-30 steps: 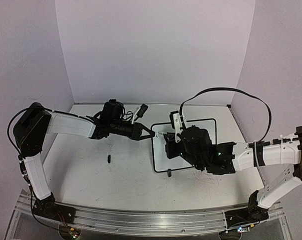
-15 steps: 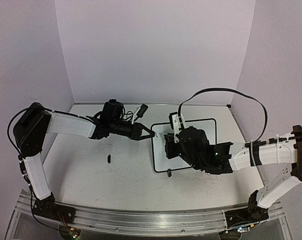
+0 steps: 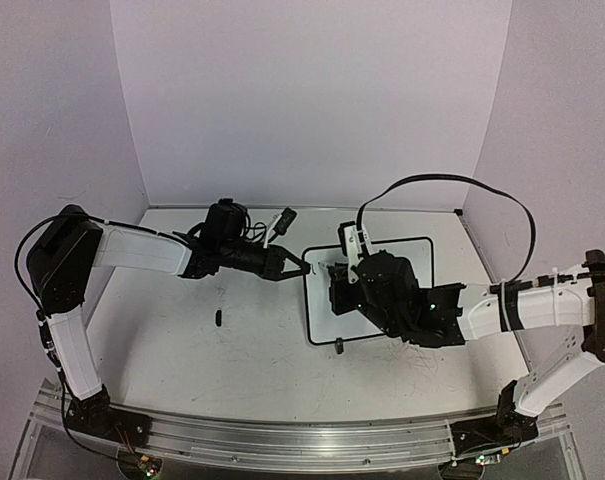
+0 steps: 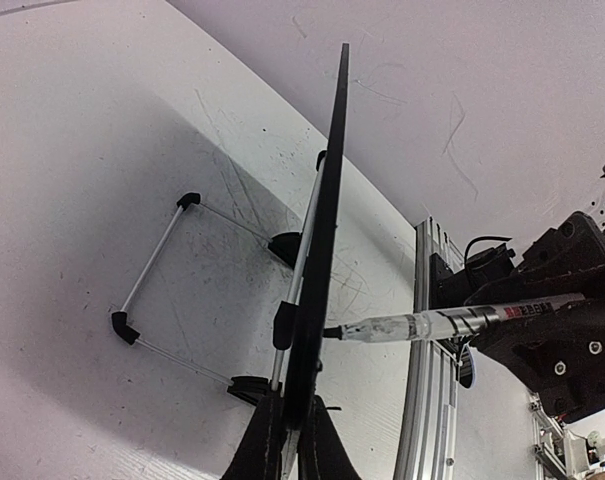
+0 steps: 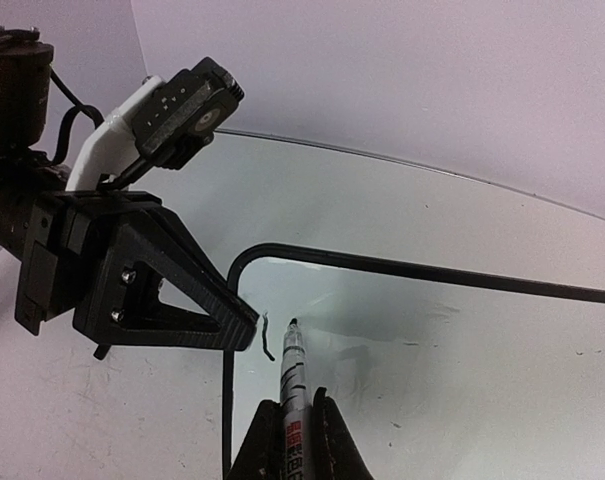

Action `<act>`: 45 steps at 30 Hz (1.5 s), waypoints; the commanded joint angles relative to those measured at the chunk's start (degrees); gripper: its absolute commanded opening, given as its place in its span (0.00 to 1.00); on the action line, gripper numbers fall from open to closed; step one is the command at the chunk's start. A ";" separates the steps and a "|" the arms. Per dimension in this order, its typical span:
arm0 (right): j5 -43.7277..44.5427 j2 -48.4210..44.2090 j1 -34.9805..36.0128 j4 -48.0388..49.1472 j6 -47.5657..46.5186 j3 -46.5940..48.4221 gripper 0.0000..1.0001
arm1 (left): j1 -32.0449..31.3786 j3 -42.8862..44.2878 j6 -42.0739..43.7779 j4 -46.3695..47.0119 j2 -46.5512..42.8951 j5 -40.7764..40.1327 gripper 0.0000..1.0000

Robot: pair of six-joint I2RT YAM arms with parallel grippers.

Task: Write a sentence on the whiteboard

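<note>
The whiteboard [image 3: 414, 262] stands tilted on its wire stand at mid-table, black frame around a white face. My left gripper [image 3: 301, 268] is shut on its left edge; in the left wrist view the board [image 4: 327, 200] shows edge-on between the closed jaws [image 4: 292, 440]. My right gripper [image 5: 294, 445] is shut on a marker [image 5: 293, 385] whose tip touches the board face [image 5: 462, 350] near its top left corner. A short black stroke [image 5: 268, 338] lies just left of the tip. The marker [image 4: 432, 323] meets the board in the left wrist view too.
A small black cap [image 3: 218, 318] lies on the table left of the board. The board's wire stand [image 4: 157, 265] rests on the table behind it. The right arm's black cable [image 3: 452, 182] loops above the board. Walls close in behind and at both sides.
The right arm has shifted slightly left along the board with the marker. The left arm and the board have not moved.
</note>
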 commanded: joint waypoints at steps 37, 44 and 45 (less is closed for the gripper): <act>-0.11 2.26 1.29 -3.73 3.45 1.48 0.00 | 0.47 0.84 -1.54 1.24 -0.13 1.24 0.00; 0.39 2.83 1.31 -3.73 3.57 2.10 0.00 | 0.48 0.87 -1.55 1.24 -0.12 1.25 0.00; 0.54 2.93 1.30 -3.73 3.53 2.16 0.00 | 0.48 0.85 -1.55 1.24 -0.12 1.25 0.00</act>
